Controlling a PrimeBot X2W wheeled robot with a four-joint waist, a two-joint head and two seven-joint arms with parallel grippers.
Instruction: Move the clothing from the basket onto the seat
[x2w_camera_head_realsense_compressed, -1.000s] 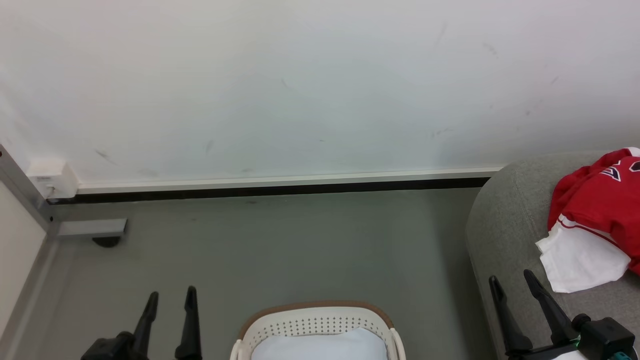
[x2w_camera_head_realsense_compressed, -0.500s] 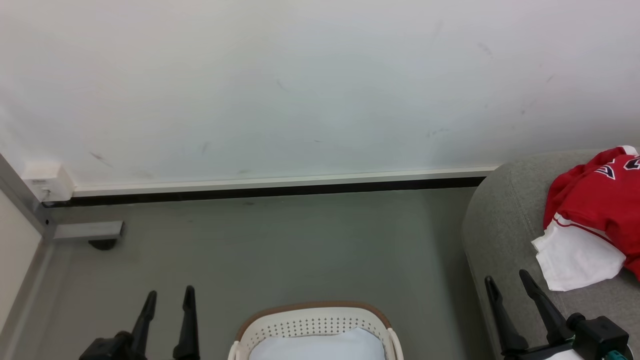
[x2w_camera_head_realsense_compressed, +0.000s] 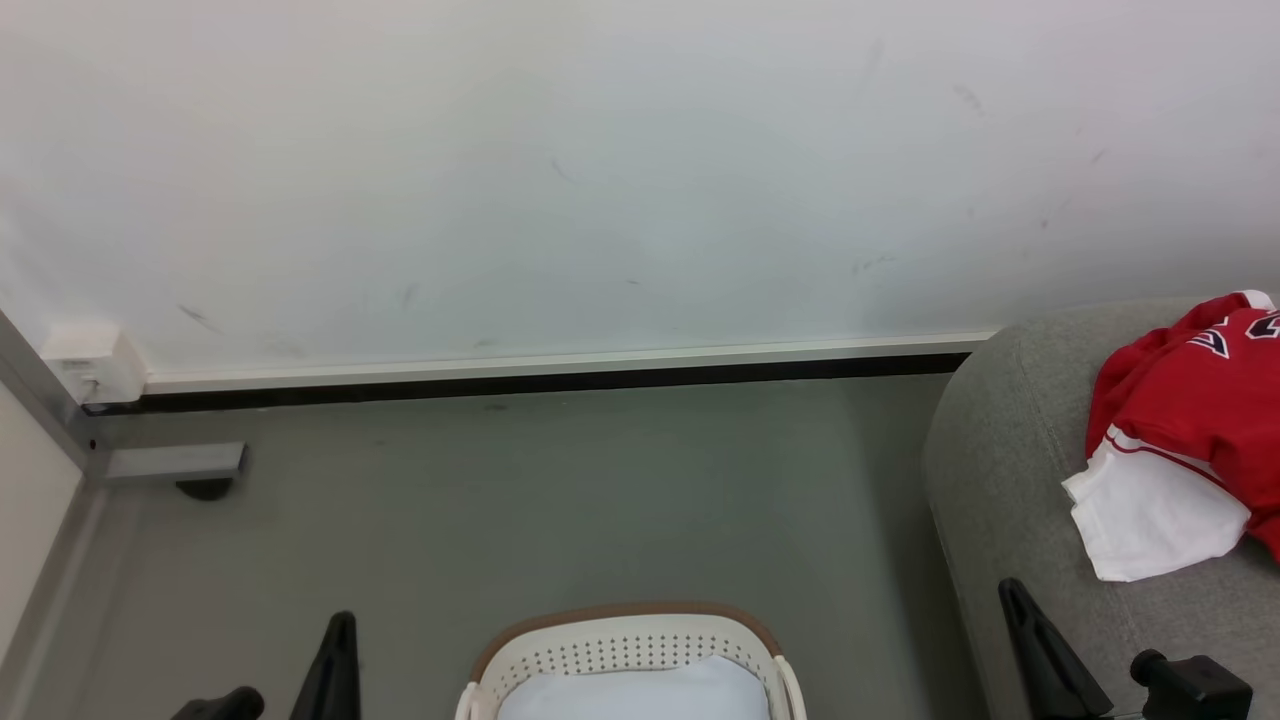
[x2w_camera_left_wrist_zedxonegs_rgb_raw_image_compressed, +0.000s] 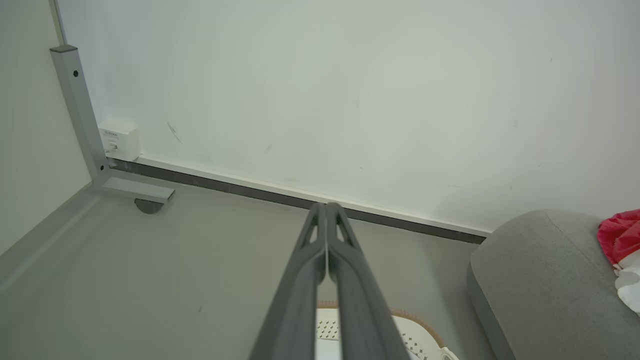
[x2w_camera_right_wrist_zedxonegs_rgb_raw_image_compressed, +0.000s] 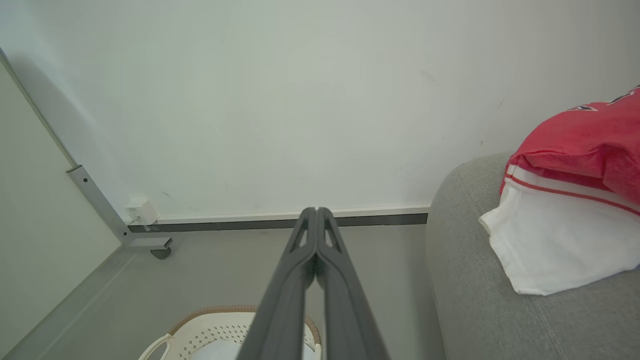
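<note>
The red and white clothing (x2w_camera_head_realsense_compressed: 1185, 440) lies bunched on the grey seat (x2w_camera_head_realsense_compressed: 1010, 470) at the right, also seen as clothing (x2w_camera_right_wrist_zedxonegs_rgb_raw_image_compressed: 570, 200) on the seat (x2w_camera_right_wrist_zedxonegs_rgb_raw_image_compressed: 480, 300) in the right wrist view. The cream basket (x2w_camera_head_realsense_compressed: 625, 650) with its brown rim sits at the bottom middle, holding only a pale cloth lining. My left gripper (x2w_camera_head_realsense_compressed: 340, 625) is shut at the lower left, its fingers pressed together with nothing between them (x2w_camera_left_wrist_zedxonegs_rgb_raw_image_compressed: 326, 207). Shut and empty too, my right gripper (x2w_camera_head_realsense_compressed: 1012, 592) stands by the seat's front edge, fingers (x2w_camera_right_wrist_zedxonegs_rgb_raw_image_compressed: 316, 212) touching.
A white wall (x2w_camera_head_realsense_compressed: 600, 170) with a dark baseboard runs across the back. A grey metal frame foot (x2w_camera_head_realsense_compressed: 175, 462) and a white wall box (x2w_camera_head_realsense_compressed: 90, 362) sit in the left corner. Grey floor (x2w_camera_head_realsense_compressed: 560, 500) lies between basket and wall.
Both grippers have closed from open to shut, and both have dropped lower in the head view. The clothing and basket have not moved.
</note>
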